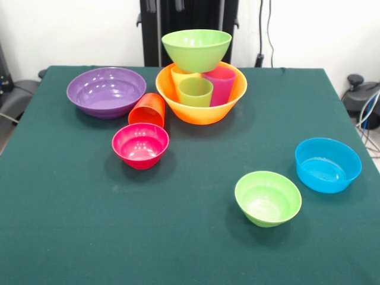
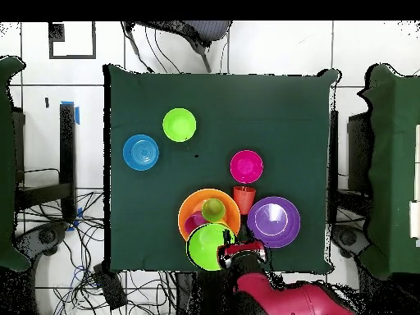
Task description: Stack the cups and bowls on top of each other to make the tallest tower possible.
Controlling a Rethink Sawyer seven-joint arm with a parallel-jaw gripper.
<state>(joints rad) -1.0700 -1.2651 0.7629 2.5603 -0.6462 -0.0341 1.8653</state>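
The tower stands at the table's far side. The large orange bowl (image 1: 202, 110) holds the yellow cup (image 1: 177, 75), the light green cup (image 1: 195, 92) and the purple-magenta cup (image 1: 221, 84), all upright. The large light-green bowl (image 1: 196, 48) rests on them. The orange-red cup (image 1: 148, 110) lies tilted between the wide purple bowl (image 1: 106, 91) and the small pink-red bowl (image 1: 141, 144). The small light-green bowl (image 1: 268, 198) and the blue bowl (image 1: 328, 164) sit apart at the near right. In the overhead view my gripper (image 2: 236, 249) is beside the large light-green bowl (image 2: 207, 246). It does not show in the front view.
The dark green table (image 1: 178, 237) carries everything. My red arm (image 2: 283, 297) reaches in from the bottom of the overhead view. The black pedestal (image 1: 189, 18) stands behind the tower. A chair (image 2: 184, 33) and cables lie beyond the table's edges.
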